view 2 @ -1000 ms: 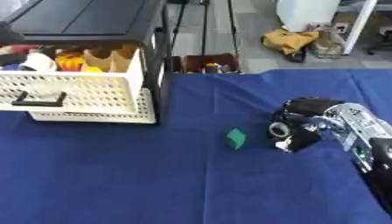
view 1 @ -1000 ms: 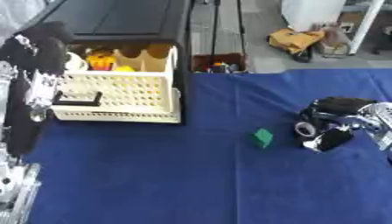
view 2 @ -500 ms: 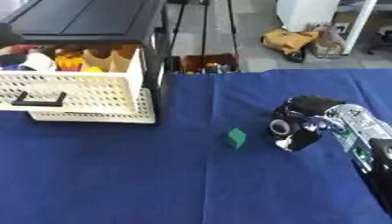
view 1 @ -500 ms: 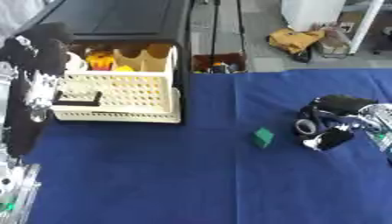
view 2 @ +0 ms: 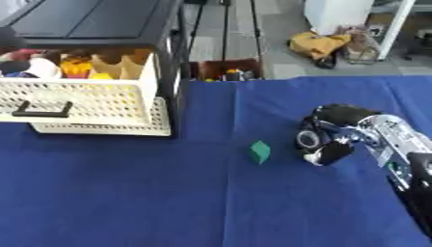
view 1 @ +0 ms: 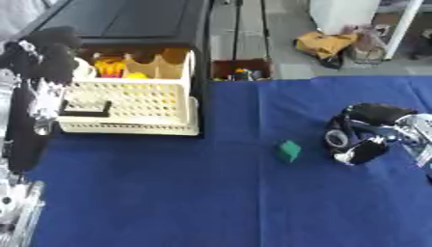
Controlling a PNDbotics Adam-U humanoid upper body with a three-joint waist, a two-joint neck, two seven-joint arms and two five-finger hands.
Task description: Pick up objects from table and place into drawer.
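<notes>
Green block (view 2: 260,151) lying on blue table (view 2: 152,193), just left of right hand (view 2: 330,135), fingers curled, holding nothing. White drawer (view 1: 127,103) pulled open far left, beside left hand (view 1: 47,91), grip unclear.

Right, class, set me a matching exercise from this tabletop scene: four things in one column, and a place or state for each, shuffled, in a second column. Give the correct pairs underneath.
Things:
1. green block
2. cream drawer
3. right hand
4. left hand

Places or states:
A. pulled open, with yellow items showing inside
B. at the drawer's left end
C. lying alone on the blue cloth
D. fingers curled, just right of the block, not touching it

Pairs: 1-C, 2-A, 3-D, 4-B
</notes>
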